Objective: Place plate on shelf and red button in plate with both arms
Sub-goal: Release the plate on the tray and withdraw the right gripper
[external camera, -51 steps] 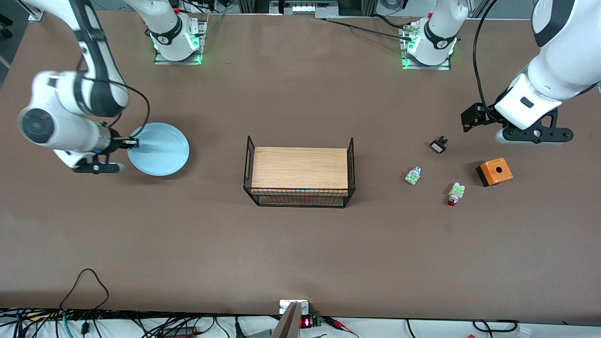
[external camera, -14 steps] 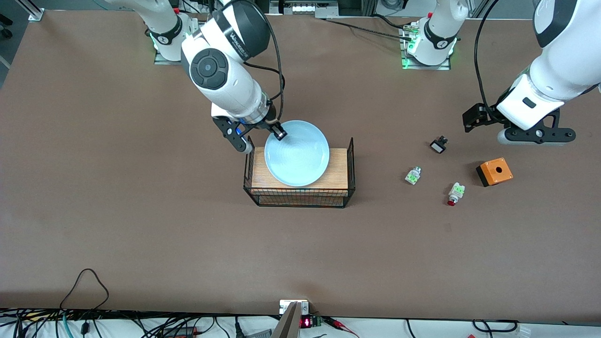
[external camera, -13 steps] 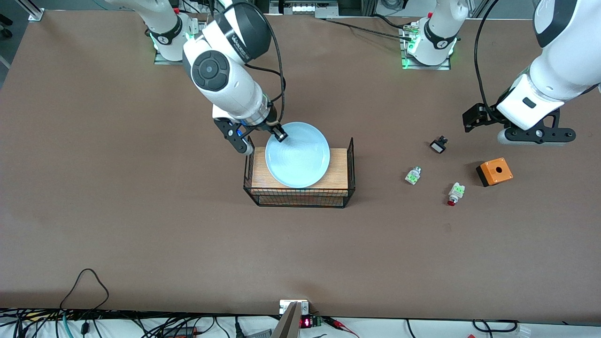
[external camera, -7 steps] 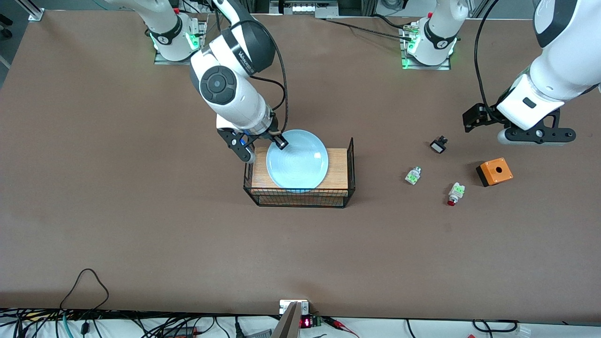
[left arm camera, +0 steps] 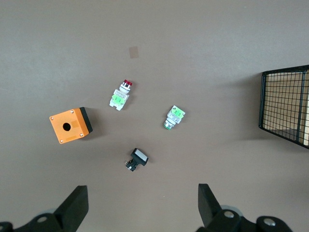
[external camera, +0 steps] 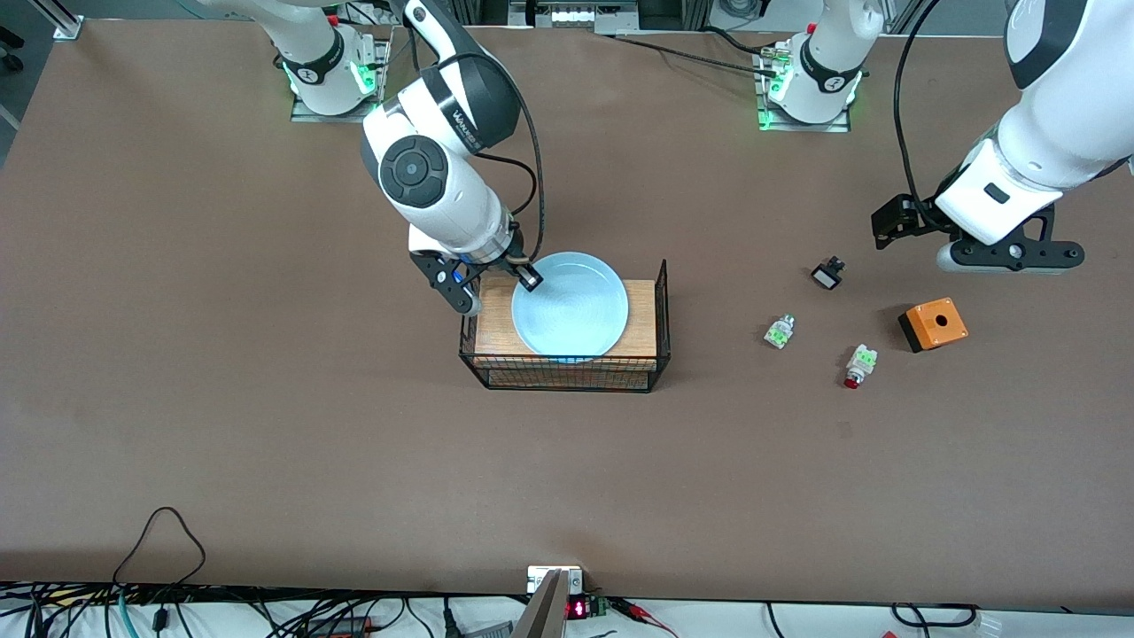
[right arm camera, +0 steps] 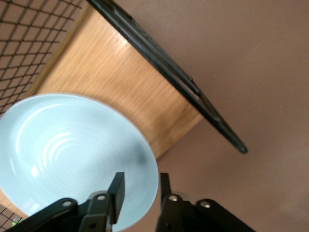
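The pale blue plate (external camera: 571, 306) is over the wooden board (external camera: 492, 328) in the wire basket (external camera: 564, 377), low and level. My right gripper (external camera: 529, 276) is opening on the plate's rim at the edge toward the robots' bases. In the right wrist view one finger is inside the plate (right arm camera: 72, 159) and the other outside, at my right gripper (right arm camera: 141, 186). The red button (external camera: 858, 365) lies on the table toward the left arm's end and shows in the left wrist view (left arm camera: 120, 94). My left gripper (external camera: 1005, 257) waits open and empty above the table, fingers (left arm camera: 72, 208) wide apart.
Near the red button lie a white-green part (external camera: 779, 331), a black part (external camera: 827, 273) and an orange box with a hole (external camera: 933, 324). The left wrist view shows the same three (left arm camera: 174, 117), (left arm camera: 136, 159), (left arm camera: 70, 125) and the basket's end (left arm camera: 285, 104).
My right gripper has carried the plate from the right arm's end of the table to over the basket, then lower and slightly toward the left arm's end. The left arm has not moved.
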